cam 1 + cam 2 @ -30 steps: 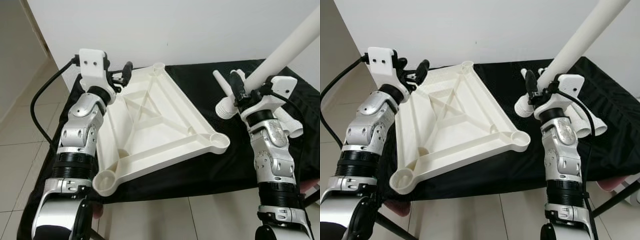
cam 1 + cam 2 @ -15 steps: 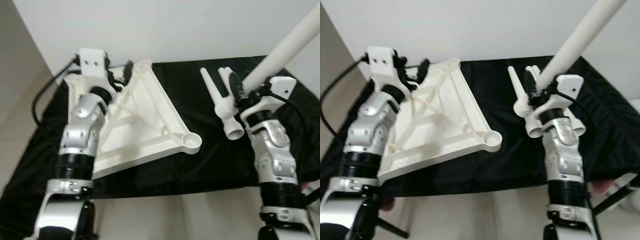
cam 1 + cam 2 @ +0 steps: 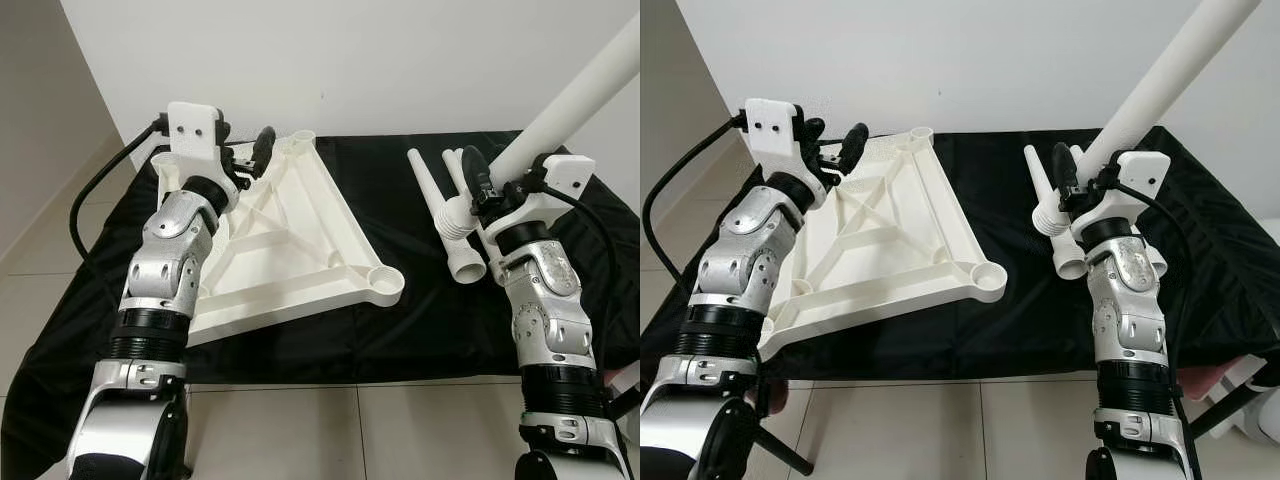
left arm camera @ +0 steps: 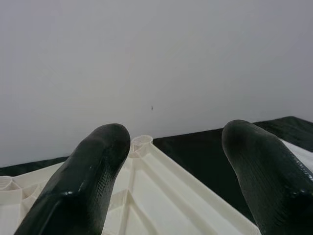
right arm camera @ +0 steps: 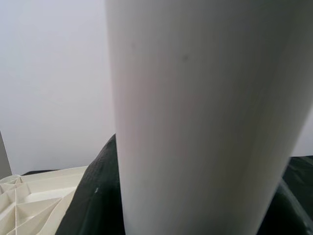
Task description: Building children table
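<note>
Home rm: tiled floor (image 3: 300, 420), plain white wall (image 3: 400, 60).

The tabletop (image 3: 290, 240) is cream white plastic with a ribbed pattern on its underside. The leg (image 3: 575, 100) and the loose legs (image 3: 448, 215) are plain white. The cloth (image 3: 400, 320) is black. The wall (image 3: 400, 60) is pale grey and the floor tiles (image 3: 300, 420) are light beige.

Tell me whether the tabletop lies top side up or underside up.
Underside up: the white tabletop shows its bracing ribs and round corner sockets, resting on the black cloth.
</note>
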Robot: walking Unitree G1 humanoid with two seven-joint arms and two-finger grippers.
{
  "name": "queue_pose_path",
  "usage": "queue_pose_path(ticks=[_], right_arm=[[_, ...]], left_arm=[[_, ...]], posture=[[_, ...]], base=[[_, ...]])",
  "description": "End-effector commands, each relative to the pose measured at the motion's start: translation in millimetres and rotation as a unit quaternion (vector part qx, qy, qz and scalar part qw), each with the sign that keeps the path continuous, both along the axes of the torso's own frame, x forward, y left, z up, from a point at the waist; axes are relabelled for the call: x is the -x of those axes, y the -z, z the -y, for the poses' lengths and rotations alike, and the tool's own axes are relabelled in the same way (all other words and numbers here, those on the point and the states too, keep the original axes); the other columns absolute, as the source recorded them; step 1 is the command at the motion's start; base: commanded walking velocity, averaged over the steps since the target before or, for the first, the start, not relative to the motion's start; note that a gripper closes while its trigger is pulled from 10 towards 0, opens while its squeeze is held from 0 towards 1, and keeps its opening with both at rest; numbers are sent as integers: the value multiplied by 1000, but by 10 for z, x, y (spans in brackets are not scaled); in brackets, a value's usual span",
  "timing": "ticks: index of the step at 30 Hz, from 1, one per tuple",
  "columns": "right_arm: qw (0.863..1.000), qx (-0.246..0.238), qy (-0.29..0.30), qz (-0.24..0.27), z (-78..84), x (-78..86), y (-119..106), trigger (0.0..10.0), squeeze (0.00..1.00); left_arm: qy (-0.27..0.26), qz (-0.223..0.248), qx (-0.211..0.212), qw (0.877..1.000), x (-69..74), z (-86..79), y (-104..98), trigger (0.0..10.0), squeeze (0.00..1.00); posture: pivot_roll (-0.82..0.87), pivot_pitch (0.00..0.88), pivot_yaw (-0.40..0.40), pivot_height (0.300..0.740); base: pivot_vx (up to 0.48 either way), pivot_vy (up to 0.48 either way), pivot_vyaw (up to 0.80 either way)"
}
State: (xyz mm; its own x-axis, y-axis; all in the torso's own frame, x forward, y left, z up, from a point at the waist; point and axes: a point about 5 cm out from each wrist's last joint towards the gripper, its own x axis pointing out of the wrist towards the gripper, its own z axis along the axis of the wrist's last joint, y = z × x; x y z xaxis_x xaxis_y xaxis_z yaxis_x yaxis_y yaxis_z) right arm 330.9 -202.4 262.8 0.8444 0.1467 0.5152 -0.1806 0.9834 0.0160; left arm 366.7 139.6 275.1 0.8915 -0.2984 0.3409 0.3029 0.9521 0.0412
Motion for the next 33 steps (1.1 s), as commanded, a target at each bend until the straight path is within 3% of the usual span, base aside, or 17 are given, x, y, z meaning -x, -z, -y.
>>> queue_pose_path(ticks=[1, 4, 7, 8, 13, 24, 27, 33], right_arm=[[1000, 6, -12, 3, -47, 12, -9, 10000, 0], [1000, 6, -13, 2, -42, 14, -6, 10000, 0], [1000, 8, -18, -2, -42, 16, 2, 10000, 0], [1000, 8, -18, -2, -42, 16, 2, 10000, 0], [1000, 10, -26, -9, -54, 20, 15, 10000, 0], [999, -1, -4, -52, 40, 5, 127, 10000, 0], [998, 11, -4, -67, 22, 10, 179, 10000, 0], [997, 22, -2, -69, 11, 42, 209, 10000, 0]], left_arm=[[30, -23, -50, 998, 11, 73, 115, 10000, 0], [68, -51, -87, 993, 22, 185, 236, 10000, 0], [142, -86, -161, 973, 90, 419, 467, 10000, 0], [142, -86, -161, 973, 90, 419, 467, 10000, 0], [223, -94, -213, 947, 219, 647, 665, 10000, 0], [295, -108, -253, 915, 344, 860, 874, 10000, 0], [320, -120, -271, 900, 388, 941, 998, 10000, 0], [324, -156, -285, 888, 353, 1006, 1168, 10000, 0]], posture=[[-106, 25, 85, 740], [-106, 24, 85, 740], [-105, 25, 87, 740], [-105, 25, 87, 740], [-109, 33, 89, 740], [-115, 37, 95, 740], [-126, 36, 103, 740], [-139, 38, 111, 740]], base=[[0, 0, 0], [0, 0, 0], [0, 0, 0], [0, 0, 0], [0, 0, 0], [0, 0, 0], [0, 0, 0], [0, 0, 0]])
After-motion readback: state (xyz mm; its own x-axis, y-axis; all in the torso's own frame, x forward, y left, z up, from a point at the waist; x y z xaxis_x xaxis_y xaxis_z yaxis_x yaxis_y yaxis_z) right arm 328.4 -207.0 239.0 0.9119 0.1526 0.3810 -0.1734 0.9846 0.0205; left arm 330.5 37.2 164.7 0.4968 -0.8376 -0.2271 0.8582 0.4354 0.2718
